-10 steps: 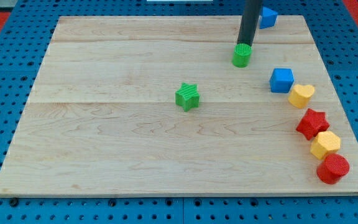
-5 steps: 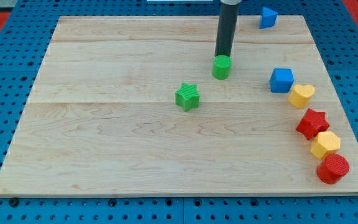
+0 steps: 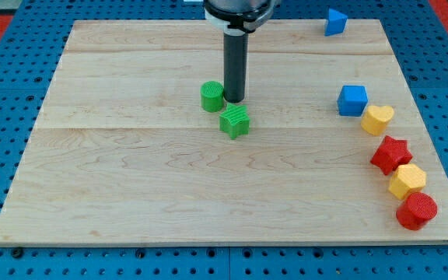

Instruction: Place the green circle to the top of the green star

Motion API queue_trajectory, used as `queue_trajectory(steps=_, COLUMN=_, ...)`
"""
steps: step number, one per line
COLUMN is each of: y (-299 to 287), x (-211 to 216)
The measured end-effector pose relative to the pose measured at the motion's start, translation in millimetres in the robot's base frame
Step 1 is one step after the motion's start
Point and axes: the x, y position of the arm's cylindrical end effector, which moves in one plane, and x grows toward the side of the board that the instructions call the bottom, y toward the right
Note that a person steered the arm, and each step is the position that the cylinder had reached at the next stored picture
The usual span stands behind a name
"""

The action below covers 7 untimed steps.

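Blue cube [image 3: 352,100], yellow heart [image 3: 377,120], red star [image 3: 390,154], yellow hexagon [image 3: 407,180], red cylinder [image 3: 417,210] down the right edge of the wooden board [image 3: 131,194].

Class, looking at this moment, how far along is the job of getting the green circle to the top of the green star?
Nearly done: the green circle now sits just above the green star, slightly toward the view's left. My tip rests beside the circle's right, above the star. What may remain is a small nudge rightward to centre it.
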Motion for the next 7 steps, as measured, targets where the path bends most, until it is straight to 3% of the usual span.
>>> queue_trajectory(steps=1, y=33, x=-18)
queue_trajectory(steps=2, y=-9, x=-25)
queue_trajectory(steps=3, y=-113, x=-27)
queue_trajectory(steps=4, y=-137, x=19)
queue_trajectory(steps=5, y=-83, x=28)
queue_trajectory(steps=7, y=-50, x=-11)
